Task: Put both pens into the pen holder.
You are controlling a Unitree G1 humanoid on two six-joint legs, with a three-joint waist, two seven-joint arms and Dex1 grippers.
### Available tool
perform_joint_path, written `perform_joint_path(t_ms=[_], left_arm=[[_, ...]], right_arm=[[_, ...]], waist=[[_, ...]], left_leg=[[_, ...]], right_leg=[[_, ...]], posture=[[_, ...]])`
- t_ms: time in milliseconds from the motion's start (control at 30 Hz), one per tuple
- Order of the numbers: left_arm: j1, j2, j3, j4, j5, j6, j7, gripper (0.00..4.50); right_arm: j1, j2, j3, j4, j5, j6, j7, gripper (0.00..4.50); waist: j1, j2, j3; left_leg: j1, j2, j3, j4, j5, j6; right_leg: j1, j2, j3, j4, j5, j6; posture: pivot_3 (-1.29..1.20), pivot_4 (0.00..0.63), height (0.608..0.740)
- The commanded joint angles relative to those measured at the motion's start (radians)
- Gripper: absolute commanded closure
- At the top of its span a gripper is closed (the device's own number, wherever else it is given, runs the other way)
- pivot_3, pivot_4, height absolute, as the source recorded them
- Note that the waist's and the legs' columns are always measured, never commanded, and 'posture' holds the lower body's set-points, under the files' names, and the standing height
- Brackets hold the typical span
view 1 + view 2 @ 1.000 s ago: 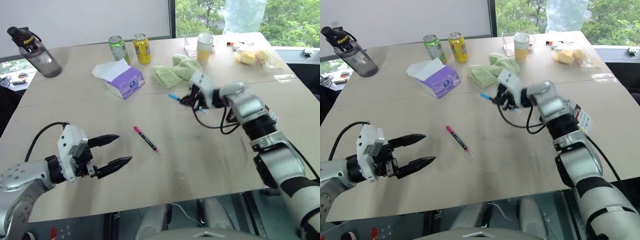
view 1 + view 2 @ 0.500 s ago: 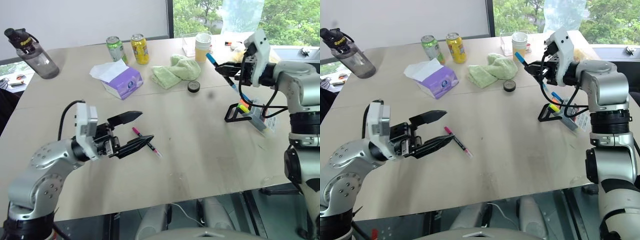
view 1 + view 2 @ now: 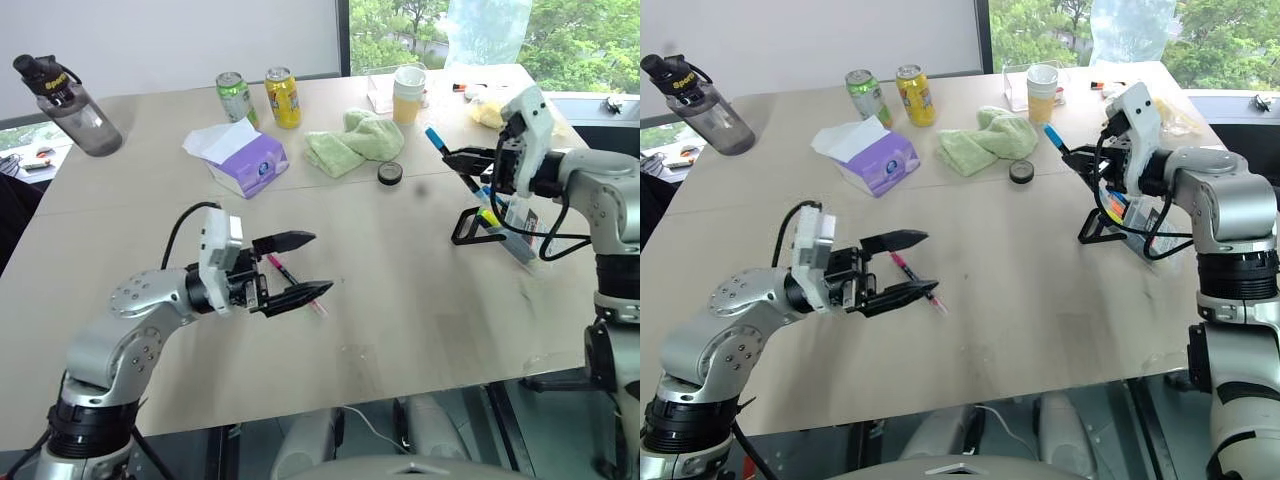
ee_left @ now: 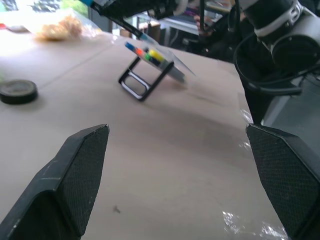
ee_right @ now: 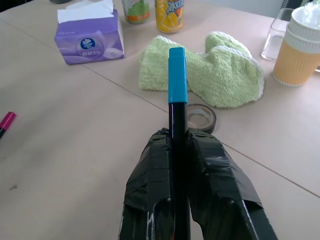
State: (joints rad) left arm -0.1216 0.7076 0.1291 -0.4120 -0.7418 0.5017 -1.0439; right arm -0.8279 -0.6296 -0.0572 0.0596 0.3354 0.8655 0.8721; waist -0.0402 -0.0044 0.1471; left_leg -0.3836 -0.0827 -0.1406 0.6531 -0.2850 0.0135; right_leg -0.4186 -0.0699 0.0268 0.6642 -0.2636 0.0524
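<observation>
Two head cameras look forward and down over the desk [image 3: 420, 330] from slightly offset spots, while each wrist camera looks low and close along its own jaws, both sharing the desk.

Holder [image 3: 497, 217] stands near the bench's [image 3: 400, 300] right edge; one pen [image 3: 292, 280] lies left of centre, apparently beneath the left gripper [image 3: 305, 265]; cans [image 3: 260, 98], tissues [image 3: 240, 157] and cloth [image 3: 352, 140] sit toward the far edge.

Blue-capped black pen [image 5: 177, 95], purple tissue box [image 5: 90, 42]
</observation>
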Motion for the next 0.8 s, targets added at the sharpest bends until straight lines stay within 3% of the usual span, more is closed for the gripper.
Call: perform_joint_path(t_ms=[33, 600, 733, 800], left_arm=[[-0.025, 0.012, 0.003, 0.001, 0.013, -0.027, -0.02, 0.0], [-0.011, 0.012, 0.007, 0.001, 0.033, -0.047, -0.028, 0.0], [-0.01, 0.015, 0.006, 0.0, 0.037, -0.047, -0.026, 0.0], [-0.009, 0.016, 0.007, -0.001, 0.036, -0.046, -0.027, 0.0]], right_arm=[[0.01, -0.014, -0.048, -0.027, 0.033, -0.045, 0.003, 4.43], [0.13, -0.127, -0.061, 0.101, 0.036, -0.232, 0.101, 4.43], [0.139, -0.148, -0.064, 0.126, 0.05, -0.261, 0.145, 2.81], [0.14, -0.148, -0.07, 0.131, 0.05, -0.265, 0.135, 1.76]], waist=[[0.001, 0.0, 0.0], [0.003, 0.0, 0.0], [0.002, 0.0, 0.0], [0.002, 0.0, 0.0]], left_leg=[[0.0, 0.0, 0.0, 0.0, 0.0, 0.0], [0.0, 0.0, 0.0, 0.0, 0.0, 0.0], [0.0, 0.0, 0.0, 0.001, 0.0, 0.0], [0.0, 0.0, 0.0, 0.001, 0.0, 0.0]], right_leg=[[0.0, 0.0, 0.0, 0.0, 0.0, 0.0], [0.0, 0.0, 0.0, 0.0, 0.0, 0.0], [0.0, 0.0, 0.0, 0.0, 0.0, 0.0], [0.0, 0.0, 0.0, 0.0, 0.0, 0.0]], posture=[[0.0, 0.15, 0.74], [0.0, 0.15, 0.74], [0.0, 0.15, 0.74], [0.0, 0.15, 0.74]])
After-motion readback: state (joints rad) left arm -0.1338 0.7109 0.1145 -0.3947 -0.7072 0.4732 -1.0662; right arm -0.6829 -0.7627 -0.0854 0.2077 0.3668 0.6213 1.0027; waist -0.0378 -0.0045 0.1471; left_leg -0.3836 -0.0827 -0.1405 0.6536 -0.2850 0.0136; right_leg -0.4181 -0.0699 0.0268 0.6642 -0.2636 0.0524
